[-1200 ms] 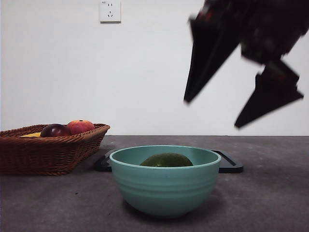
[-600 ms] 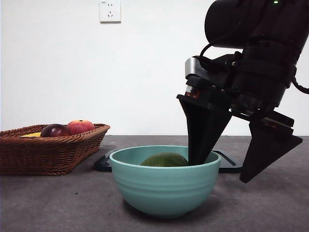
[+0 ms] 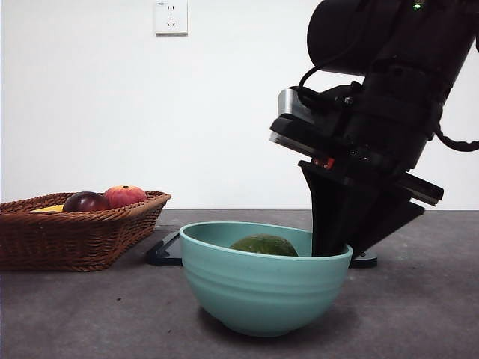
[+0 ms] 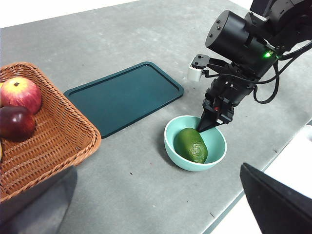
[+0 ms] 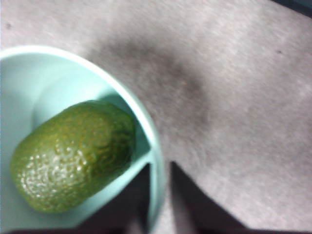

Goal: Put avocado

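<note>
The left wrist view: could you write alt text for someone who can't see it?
A black robot gripper pinches the rim of a teal bowl, one jaw inside and one outside, with a green avocado lying in the bowl on a grey table. Behind it lies a dark teal tray, and a wicker basket to one side holds a red apple-like fruit and a maroon fruit.

Avocado (image 4: 191, 145) prob. pebbly green; bowl (image 4: 217, 155) teal.

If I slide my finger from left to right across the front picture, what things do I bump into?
Basket → dark red fruit → red-orange fruit → bowl → avocado inside the bowl → right gripper, its jaws pinching the bowl's rim.
</note>
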`<state>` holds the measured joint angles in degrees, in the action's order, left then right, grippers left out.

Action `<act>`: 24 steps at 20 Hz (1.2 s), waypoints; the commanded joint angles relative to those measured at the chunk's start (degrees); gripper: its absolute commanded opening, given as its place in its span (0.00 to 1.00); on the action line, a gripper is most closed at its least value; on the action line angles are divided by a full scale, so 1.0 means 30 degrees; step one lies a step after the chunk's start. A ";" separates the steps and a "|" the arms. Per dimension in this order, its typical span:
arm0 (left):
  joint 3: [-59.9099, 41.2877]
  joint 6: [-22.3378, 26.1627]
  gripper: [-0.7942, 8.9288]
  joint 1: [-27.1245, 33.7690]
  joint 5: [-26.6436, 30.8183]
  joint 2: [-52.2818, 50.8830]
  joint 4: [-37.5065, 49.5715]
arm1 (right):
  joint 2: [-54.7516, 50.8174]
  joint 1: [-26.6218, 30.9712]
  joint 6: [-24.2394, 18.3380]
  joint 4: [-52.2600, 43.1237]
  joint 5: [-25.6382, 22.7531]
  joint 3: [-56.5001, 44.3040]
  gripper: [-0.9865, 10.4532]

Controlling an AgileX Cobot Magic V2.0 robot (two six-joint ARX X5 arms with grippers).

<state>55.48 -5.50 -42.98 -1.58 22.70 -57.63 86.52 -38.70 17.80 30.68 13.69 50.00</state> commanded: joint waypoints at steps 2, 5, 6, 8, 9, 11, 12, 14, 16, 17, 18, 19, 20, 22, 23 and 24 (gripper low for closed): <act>0.0095 -0.0029 0.66 -0.0124 0.0051 0.0029 0.0204 | 0.0372 -0.0211 0.1260 -0.0517 -0.0226 0.0430 0.09; 0.0095 -0.0022 0.66 -0.0124 0.0051 0.0029 0.0211 | 0.0554 0.0291 0.1690 0.0532 -0.0605 0.1639 0.09; 0.0095 -0.0022 0.66 -0.0124 0.0051 0.0029 0.0211 | 0.0809 0.0554 0.1523 0.1122 -0.0648 0.2412 0.09; 0.0087 -0.0022 0.66 -0.0124 0.0051 0.0029 0.0211 | 0.2004 0.1319 0.1005 0.2463 -0.0750 0.4794 0.09; 0.0095 -0.0022 0.66 -0.0124 0.0051 0.0029 0.0204 | 0.2820 0.1705 0.0721 0.3118 -0.0772 0.6142 0.09; 0.0095 -0.0029 0.66 -0.0124 0.0051 0.0029 0.0204 | 0.4787 0.2492 0.0175 0.4473 -0.1297 0.9071 0.09; 0.0095 -0.0029 0.66 -0.0124 0.0051 0.0029 0.0204 | 0.5792 0.2820 0.0007 0.4911 -0.1654 1.0433 0.09; 0.0095 -0.0022 0.66 -0.0124 0.0051 0.0029 0.0204 | 0.7701 0.3461 -0.0109 0.5319 -0.1698 1.2881 0.09; 0.0095 -0.0029 0.66 -0.0124 0.0051 0.0029 0.0211 | 0.9515 0.3934 -0.0095 0.5399 -0.1654 1.5081 0.09; 0.0095 -0.0029 0.66 -0.0124 0.0051 0.0029 0.0204 | 1.0142 0.4065 -0.0087 0.5428 -0.1661 1.5832 0.09; 0.0095 -0.0029 0.66 -0.0124 0.0051 0.0029 0.0197 | 1.0746 0.4131 -0.0087 0.5413 -0.1639 1.6422 0.09; 0.0087 -0.0029 0.66 -0.0124 0.0051 0.0029 0.0197 | 1.1154 0.4197 -0.0066 0.5377 -0.1588 1.6699 0.09; 0.0095 -0.0029 0.66 -0.0124 0.0051 0.0029 0.0197 | 1.1344 0.4197 -0.0073 0.5326 -0.1639 1.6713 0.09; 0.0095 -0.0029 0.66 -0.0124 0.0051 0.0029 0.0197 | 1.1599 0.4182 -0.0080 0.5289 -0.1654 1.6713 0.09; 0.0095 -0.0029 0.66 -0.0124 0.0051 0.0029 0.0197 | 1.1621 0.4189 -0.0080 0.5209 -0.1676 1.6713 0.09; 0.0095 -0.0036 0.66 -0.0124 0.0051 0.0029 0.0197 | 1.1628 0.4197 -0.0080 0.5071 -0.1727 1.6713 0.09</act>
<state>55.46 -5.50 -42.98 -1.58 22.70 -57.63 120.07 -25.80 17.91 46.48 8.69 98.65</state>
